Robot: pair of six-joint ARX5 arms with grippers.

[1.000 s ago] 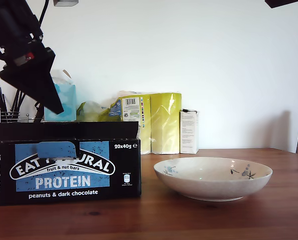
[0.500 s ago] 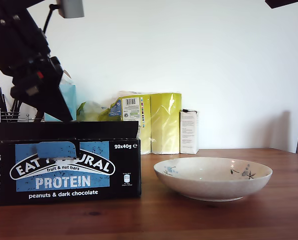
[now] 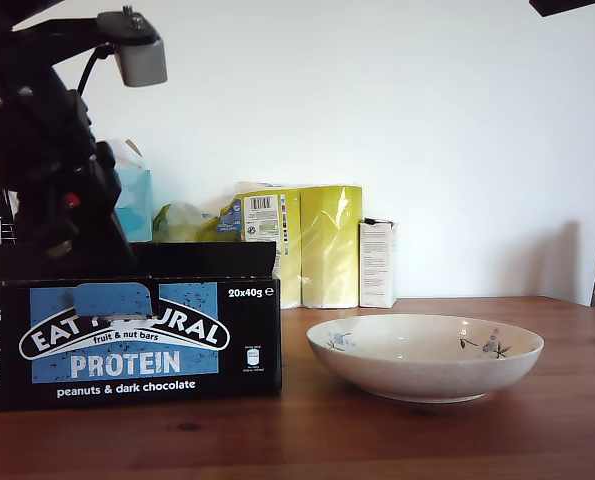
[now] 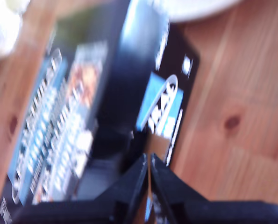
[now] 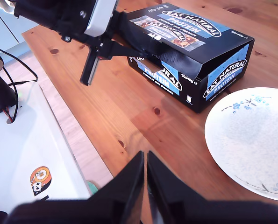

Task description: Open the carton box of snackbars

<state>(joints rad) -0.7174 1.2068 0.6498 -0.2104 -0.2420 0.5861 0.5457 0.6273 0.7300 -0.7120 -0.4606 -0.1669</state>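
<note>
At nine o'clock in the exterior view, my first gripper (image 4: 148,175), jaws pressed together and empty, has dropped behind the wide black-and-blue cardboard carton box of snackbars (image 3: 127,335) on the wooden table (image 3: 457,440); I judge it's reaching for the flap

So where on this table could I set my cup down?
Bare wood lies in front of the snackbar box and the bowl, and between them. Behind the bowl is open up to the yellow rolls. Above the box it's crowded by my first gripper.

first wrist view – carton box (image 4: 82,116) blurred
</note>
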